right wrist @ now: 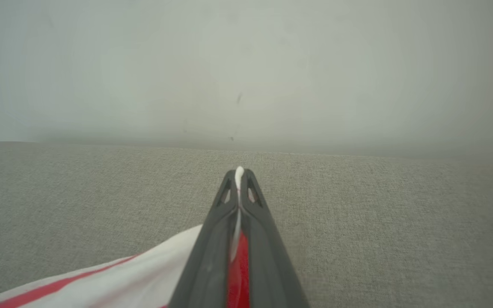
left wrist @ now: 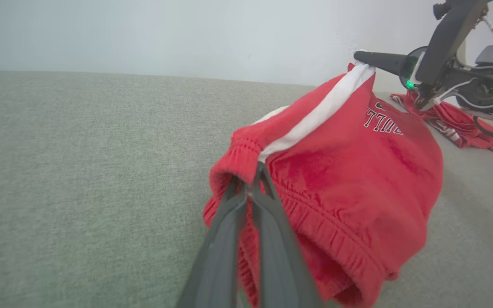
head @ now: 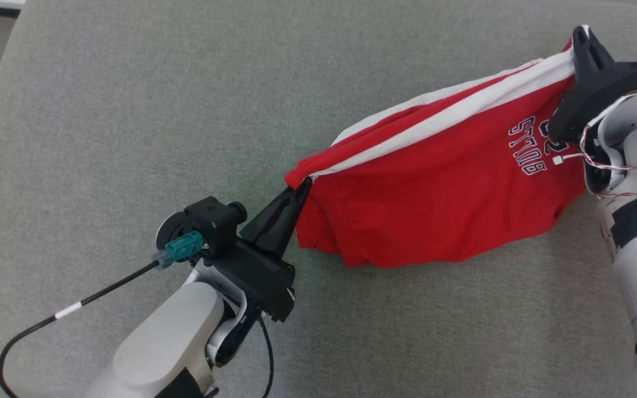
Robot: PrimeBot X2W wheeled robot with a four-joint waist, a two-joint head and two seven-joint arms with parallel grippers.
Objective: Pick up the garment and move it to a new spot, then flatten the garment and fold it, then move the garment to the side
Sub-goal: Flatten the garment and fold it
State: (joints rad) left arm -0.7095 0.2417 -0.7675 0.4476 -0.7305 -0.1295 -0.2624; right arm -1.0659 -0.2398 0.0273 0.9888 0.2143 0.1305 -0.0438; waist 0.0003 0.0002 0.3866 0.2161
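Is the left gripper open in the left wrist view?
No, the left gripper is shut, with the red garment pinched in it.

Grey woven-fabric counter (head: 130,110), plain pale wall (left wrist: 144,34).
Wall rises directly behind the counter's far edge; light soft, even.

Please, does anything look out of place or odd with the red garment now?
Nothing is damaged or spilled. The red shorts hang bunched and sagging between the left end effector and the right end effector, and their lettering reads upside down in the head view. A second red garment lies crumpled beyond the right end effector.
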